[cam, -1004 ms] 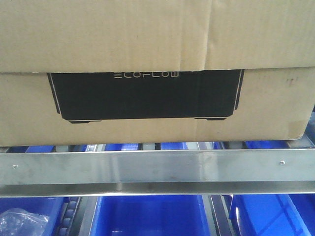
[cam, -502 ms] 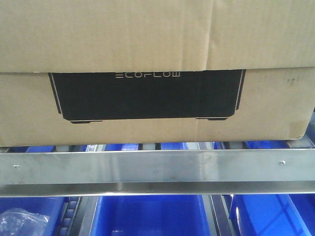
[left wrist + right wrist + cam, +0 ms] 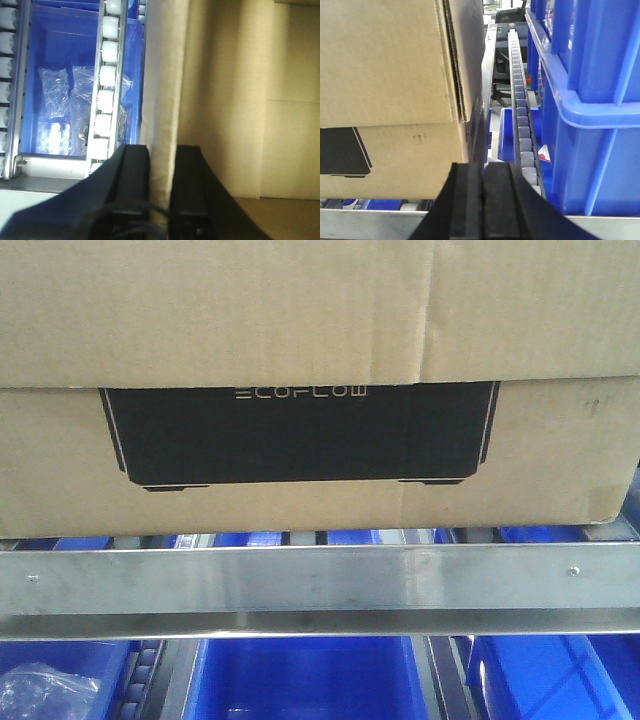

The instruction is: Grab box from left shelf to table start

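left gripper gripped box wall, likely for pulling off shelf | right gripper sat pressed together, empty, beside box's right face

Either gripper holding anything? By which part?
The left gripper clamps the box by a thin cardboard wall edge. The right gripper looks shut on nothing.

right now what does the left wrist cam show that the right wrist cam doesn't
Left wrist only: the left gripper closed on a wall of the box, and clear plastic bags in a bin under the rollers. Right wrist only: the right gripper with fingers pressed together near the box's corner, the black panel, and a tall blue bin at the right. Both: cardboard box, roller track, blue bins.
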Available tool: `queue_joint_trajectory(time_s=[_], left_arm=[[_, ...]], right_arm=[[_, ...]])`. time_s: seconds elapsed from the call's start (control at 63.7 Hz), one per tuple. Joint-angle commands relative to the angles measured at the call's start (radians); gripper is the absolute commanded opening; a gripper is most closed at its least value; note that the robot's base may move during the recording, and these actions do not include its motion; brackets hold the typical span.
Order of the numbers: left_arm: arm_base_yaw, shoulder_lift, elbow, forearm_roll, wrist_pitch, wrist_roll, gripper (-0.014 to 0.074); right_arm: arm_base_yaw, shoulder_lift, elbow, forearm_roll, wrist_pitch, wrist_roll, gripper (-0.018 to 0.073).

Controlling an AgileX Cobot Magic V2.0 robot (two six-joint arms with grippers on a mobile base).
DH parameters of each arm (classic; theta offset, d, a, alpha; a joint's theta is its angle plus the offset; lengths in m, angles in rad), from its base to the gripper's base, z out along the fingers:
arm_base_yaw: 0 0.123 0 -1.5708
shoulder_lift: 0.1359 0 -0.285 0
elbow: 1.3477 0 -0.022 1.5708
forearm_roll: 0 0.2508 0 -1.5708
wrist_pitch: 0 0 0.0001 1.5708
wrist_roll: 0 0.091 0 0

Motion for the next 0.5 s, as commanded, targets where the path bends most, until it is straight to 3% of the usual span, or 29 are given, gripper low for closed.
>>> queue_joint_trajectory(time_s=[0.0,0.314,0.486], left_arm=[[-0.005,-0.030,-0.032,0.001,-0.043,-0.012,-0.0102],[-0.005,-0.030,-0.032,0.001,-0.043,-0.012,-0.0102],[-0.005,-0.030,-0.032,0.001,-0.043,-0.012,-0.0102]], right_arm=[[0.001,-0.012,-0.017,-0.011,-0.083,-0.012,0.0048],[0.001,-0.012,-0.023,-0.011,-0.081,-0.012,0.0048],[0.001,-0.010,-0.124,-0.012,0.152,-0.012,0.0048]])
